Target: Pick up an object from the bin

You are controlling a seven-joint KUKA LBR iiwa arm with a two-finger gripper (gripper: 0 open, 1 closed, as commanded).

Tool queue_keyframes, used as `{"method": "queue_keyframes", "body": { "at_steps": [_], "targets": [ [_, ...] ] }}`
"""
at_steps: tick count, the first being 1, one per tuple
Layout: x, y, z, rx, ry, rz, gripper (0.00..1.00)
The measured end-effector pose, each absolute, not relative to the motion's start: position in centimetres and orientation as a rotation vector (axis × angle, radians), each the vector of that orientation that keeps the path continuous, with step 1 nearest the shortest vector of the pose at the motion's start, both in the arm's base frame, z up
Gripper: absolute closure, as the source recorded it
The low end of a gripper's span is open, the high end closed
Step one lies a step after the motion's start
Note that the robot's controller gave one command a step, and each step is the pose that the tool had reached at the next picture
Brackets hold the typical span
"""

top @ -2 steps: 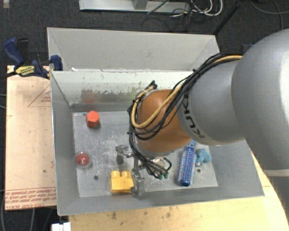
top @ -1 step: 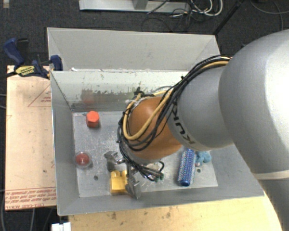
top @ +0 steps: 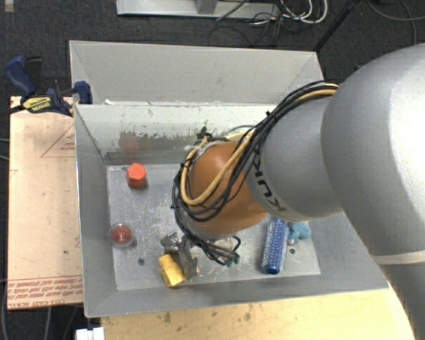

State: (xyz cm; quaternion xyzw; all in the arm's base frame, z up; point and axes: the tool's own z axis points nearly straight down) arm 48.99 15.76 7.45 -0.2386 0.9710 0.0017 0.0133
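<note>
gripper (top: 178, 255) is being held low at the bin's (top: 92, 190) front edge | its state cannot be told | small yellow block (top: 171, 271) is lying just beside it | judged light, stiff; best gripped across flat sides

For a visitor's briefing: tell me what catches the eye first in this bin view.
The big silver arm with its orange wrist cover looms over the bin's right half, its gripper low beside a small yellow block at the front edge. An orange cap-like piece sits back left, a blue bristly brush front right.
</note>
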Motion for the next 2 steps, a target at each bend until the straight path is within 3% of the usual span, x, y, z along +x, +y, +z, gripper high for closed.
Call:
{"method": "queue_keyframes", "body": {
  "at_steps": [1,2],
  "targets": [
    [52.2,17.0,18.1,-2.405,2.014,0.001,1.00],
    [52.7,16.9,21.0,-2.703,1.593,0.001,1.00]
  ]
}}
